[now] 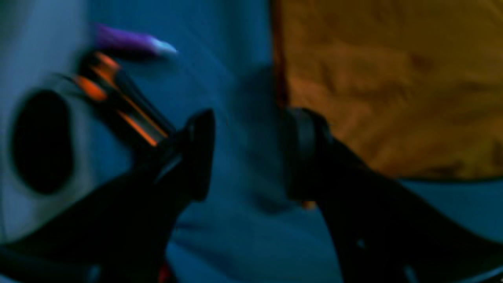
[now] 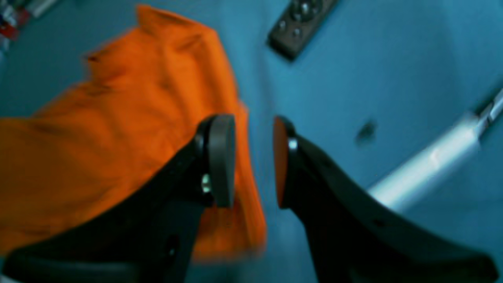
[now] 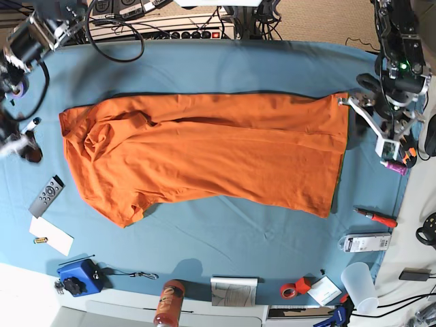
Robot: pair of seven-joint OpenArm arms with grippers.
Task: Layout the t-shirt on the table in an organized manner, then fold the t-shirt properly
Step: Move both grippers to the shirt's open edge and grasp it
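Observation:
The orange t-shirt [image 3: 204, 150] lies spread lengthwise across the light-blue table [image 3: 225, 68], with its bunched sleeve end at the left. My left gripper [image 1: 251, 157] is open and empty over blue cloth, right beside the shirt's straight edge [image 1: 393, 78]; in the base view it [image 3: 373, 126] is at the shirt's right end. My right gripper [image 2: 251, 161] is open and empty, hovering at the edge of the shirt's rumpled end [image 2: 118, 118]; in the base view it [image 3: 17, 144] is blurred, left of the shirt.
A remote [image 3: 46, 194] [image 2: 298, 23] and a white card [image 3: 51, 235] lie front left. A purple marker [image 3: 394, 167] [image 1: 129, 39], red screwdriver [image 3: 375, 218], white device [image 3: 364, 242], cup [image 3: 357, 283], tape roll [image 3: 293, 289], bottle [image 3: 169, 303] and blue box [image 3: 75, 276] line the right and front edges.

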